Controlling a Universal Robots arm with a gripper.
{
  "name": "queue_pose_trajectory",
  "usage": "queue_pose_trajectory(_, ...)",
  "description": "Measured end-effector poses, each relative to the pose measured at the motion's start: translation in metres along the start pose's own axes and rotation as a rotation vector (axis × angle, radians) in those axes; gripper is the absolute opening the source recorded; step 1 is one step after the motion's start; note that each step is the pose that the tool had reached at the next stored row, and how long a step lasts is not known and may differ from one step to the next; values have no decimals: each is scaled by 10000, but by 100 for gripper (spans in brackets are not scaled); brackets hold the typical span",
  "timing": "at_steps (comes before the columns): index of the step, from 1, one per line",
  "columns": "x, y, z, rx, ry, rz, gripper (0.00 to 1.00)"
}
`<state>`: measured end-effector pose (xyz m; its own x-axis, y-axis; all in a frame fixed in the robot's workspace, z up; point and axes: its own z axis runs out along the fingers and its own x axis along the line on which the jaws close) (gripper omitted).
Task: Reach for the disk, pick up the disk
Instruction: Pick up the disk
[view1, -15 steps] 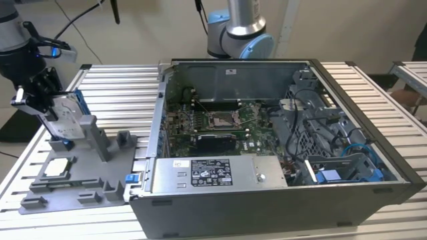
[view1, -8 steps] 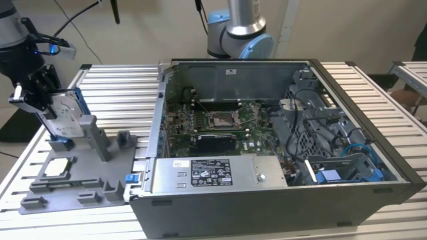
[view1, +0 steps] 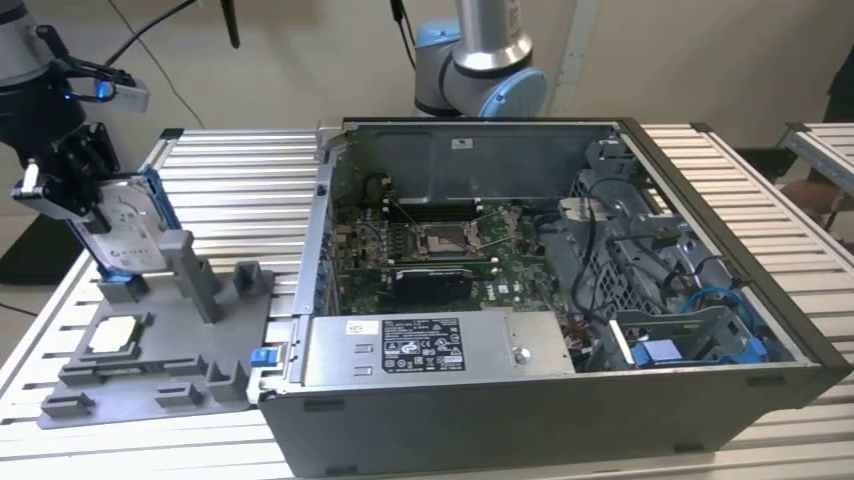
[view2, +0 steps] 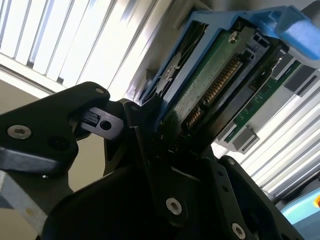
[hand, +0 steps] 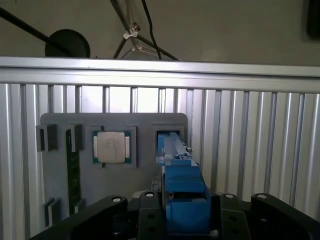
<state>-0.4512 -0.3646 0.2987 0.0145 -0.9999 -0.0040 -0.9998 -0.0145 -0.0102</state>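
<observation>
Silver-grey disk (view1: 123, 228) in blue frame, upright, long axis near vertical — hand (view1: 83, 205) clamped on it.

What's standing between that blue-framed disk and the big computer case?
In the exterior view, two grey upright posts of the parts tray stand between the disk and the computer case.

- The exterior view looks down at a slant from high up. It takes in the slatted bench (view1: 761, 200), the whole open computer case (view1: 534, 430) and, at the exterior view's left, the grey fixture (view1: 160, 370).
- The first wrist view faces straight down past the end effector (hand: 186, 220) onto that fixture.
- The second wrist view sits very close to the disk's (view2: 210, 85) circuit-board face.
- All three views share the disk.
</observation>
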Motion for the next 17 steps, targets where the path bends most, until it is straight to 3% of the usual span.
queue_pose_trajectory(17,0,-2,-188,-1,1,-1,0)
